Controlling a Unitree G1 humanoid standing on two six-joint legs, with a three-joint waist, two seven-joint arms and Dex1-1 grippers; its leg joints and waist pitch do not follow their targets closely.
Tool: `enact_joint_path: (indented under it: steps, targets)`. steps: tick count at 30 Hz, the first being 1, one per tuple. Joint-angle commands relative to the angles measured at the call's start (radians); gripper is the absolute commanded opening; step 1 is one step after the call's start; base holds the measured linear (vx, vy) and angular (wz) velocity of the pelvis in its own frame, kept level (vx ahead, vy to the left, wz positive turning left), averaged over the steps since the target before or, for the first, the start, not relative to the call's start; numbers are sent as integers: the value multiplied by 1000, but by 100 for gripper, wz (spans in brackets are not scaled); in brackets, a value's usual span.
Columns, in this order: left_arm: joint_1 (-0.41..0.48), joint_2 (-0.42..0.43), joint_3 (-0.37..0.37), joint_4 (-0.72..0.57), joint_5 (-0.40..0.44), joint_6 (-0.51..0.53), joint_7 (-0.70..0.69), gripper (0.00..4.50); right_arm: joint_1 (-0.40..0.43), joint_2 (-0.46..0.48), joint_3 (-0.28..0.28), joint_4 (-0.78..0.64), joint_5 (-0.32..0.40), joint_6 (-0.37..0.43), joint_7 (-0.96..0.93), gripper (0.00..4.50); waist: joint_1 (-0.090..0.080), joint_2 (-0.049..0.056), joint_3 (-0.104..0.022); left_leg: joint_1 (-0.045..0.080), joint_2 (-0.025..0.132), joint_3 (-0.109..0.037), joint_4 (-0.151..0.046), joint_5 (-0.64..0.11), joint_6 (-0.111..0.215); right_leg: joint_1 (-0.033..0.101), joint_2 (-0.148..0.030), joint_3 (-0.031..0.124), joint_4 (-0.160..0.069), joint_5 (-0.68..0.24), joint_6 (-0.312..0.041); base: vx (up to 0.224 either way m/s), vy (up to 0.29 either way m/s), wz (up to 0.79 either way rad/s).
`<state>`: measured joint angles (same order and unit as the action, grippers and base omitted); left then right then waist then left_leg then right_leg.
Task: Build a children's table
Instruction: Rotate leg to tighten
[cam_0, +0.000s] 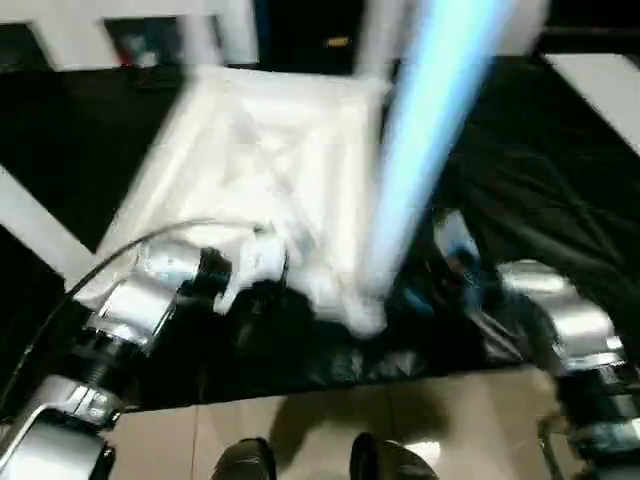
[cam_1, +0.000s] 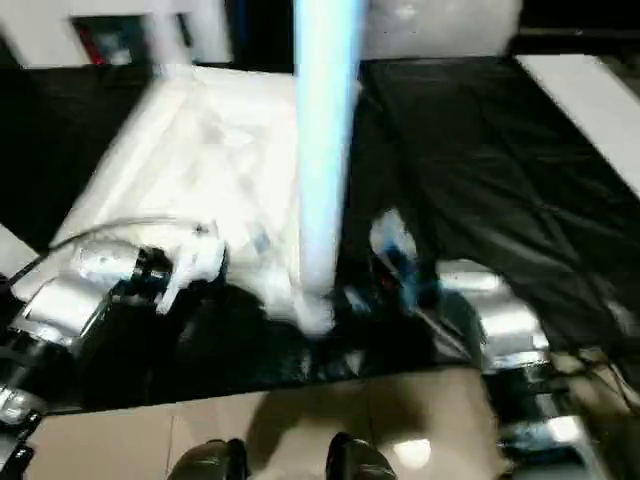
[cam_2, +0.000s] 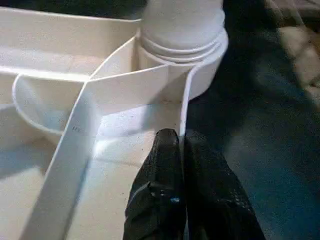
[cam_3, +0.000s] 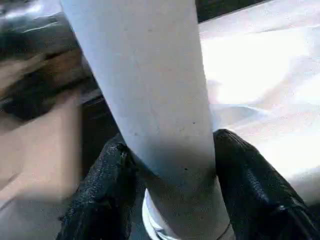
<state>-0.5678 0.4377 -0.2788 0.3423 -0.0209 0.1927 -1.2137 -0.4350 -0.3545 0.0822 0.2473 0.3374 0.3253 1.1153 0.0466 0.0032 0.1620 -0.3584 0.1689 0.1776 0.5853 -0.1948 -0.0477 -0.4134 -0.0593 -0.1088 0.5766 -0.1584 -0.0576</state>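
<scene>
The children's table top (cam_0: 260, 150) lies upside down on a black cloth, its ribbed underside facing up. One white leg (cam_0: 420, 140) stands upright in the near corner socket (cam_2: 200, 70). My left gripper (cam_2: 180, 145) is shut on the thin rim wall of the top, just beside that socket. My right gripper (cam_3: 170, 142) reaches in from the right, and its black fingers (cam_3: 112, 175) press on both sides of the leg (cam_3: 150, 90) low down, just above the socket.
The black cloth (cam_1: 480, 170) spreads out to the right of the top. Tan floor (cam_0: 330, 420) and my feet (cam_0: 245, 460) show at the near edge. White furniture (cam_0: 150, 30) stands at the back, and a white board (cam_0: 600, 90) lies at the far right.
</scene>
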Motion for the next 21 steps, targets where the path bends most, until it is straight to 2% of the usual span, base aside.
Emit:
enact_joint_path:
  steps: [1, 2, 3, 5, 7, 8, 9, 10, 12, 13, 15, 16, 18, 20, 21]
  targets:
    - [-13, -94, -32, -58, -19, 57, 101, 0, 2, 85, 57, -14, -15, 59, -113, 200, -2, -10, -61, 0, 55, -36, -74, -166, 44, 63, -110, 62, -101, -579, -79, -53, 17, -9]
    - [-14, -117, -25, -68, -19, 89, 135, 0, 2, 113, 49, -19, -24, 70, -159, 200, -14, -7, -58, 3, 53, -37, -73, -197, 45, 58, -108, 60, -109, -607, -66, 0, 0, 0]
    - [-17, -160, -12, -84, -17, 143, 198, 0, 2, 164, 37, -25, -42, 86, -251, 200, -20, -10, -60, 6, 50, -36, -70, -198, 50, 57, -110, 61, -112, -610, -61, 0, 0, 0]
    - [-21, -201, 2, -93, -16, 189, 258, 0, 0, 213, 23, -31, -56, 110, -345, 200, -24, -9, -56, 9, 50, -35, -71, -192, 50, 51, -108, 62, -112, -606, -66, 0, 0, 0]
    - [-28, -255, 20, -106, 1, 244, 340, 0, -4, 279, 6, -37, -88, 135, -485, 200, -29, -10, -57, 11, 45, -34, -70, -190, 51, 52, -104, 60, -115, -613, -55, 0, 0, 0]
    - [-29, -269, 24, -109, 8, 256, 361, 0, -5, 296, 3, -39, -97, 138, -520, 200, -33, -9, -57, 9, 48, -36, -73, -185, 53, 50, -104, 60, -114, -600, -57, 0, 0, 0]
    - [-34, -317, 34, -116, 27, 294, 436, 0, -13, 369, -15, -46, -116, 152, -644, 200, -38, -8, -61, 8, 51, -36, -73, -174, 58, 50, -103, 63, -108, -553, -66, 0, 0, 0]
    - [-38, -336, 37, -116, 37, 309, 471, 0, -17, 402, -21, -50, -123, 161, -700, 200, -39, -7, -61, 9, 52, -35, -74, -171, 59, 47, -102, 64, -106, -538, -72, 0, 0, 0]
    - [-39, -352, 31, -120, 56, 325, 509, 0, -20, 451, -37, -59, -135, 166, -786, 200, -40, -8, -65, 7, 50, -35, -74, -149, 66, 51, -101, 66, -99, -485, -86, 0, 0, 0]
    - [-39, -351, 24, -121, 64, 326, 513, 0, -20, 466, -45, -60, -137, 163, -812, 200, -39, -6, -66, 6, 51, -32, -74, -127, 78, 50, -101, 70, -95, -438, -98, 0, 0, 0]
    - [-31, -347, 10, -142, 77, 345, 519, 0, -7, 484, -48, -80, -160, 137, -839, 200, -36, -6, -73, -2, 53, -32, -74, -77, 96, 59, -99, 72, -77, -313, -128, 0, 0, 0]
    - [-31, -346, 10, -142, 77, 345, 518, 0, -6, 483, -48, -81, -160, 136, -839, 235, -35, -5, -76, -2, 53, -31, -72, -59, 103, 60, -99, 73, -72, -270, -137, 0, 0, 0]
    - [-20, -329, 0, -155, 89, 345, 505, 0, 12, 483, -59, -98, -158, 109, -844, 270, -34, -4, -78, -5, 55, -29, -69, -20, 128, 62, -99, 74, -62, -173, -166, 0, 0, 0]
    - [-9, -314, -3, -165, 97, 346, 498, 0, 24, 475, -69, -113, -154, 100, -840, 272, -34, 0, -75, -6, 57, -28, -70, -29, 145, 61, -100, 72, -66, -174, -177, 0, 0, 0]
    - [5, -283, 1, -172, 93, 332, 473, 0, 38, 426, -67, -136, -148, 86, -779, 299, -33, 1, -72, -6, 59, -29, -71, -47, 140, 62, -101, 71, -68, -205, -175, 0, 0, 0]
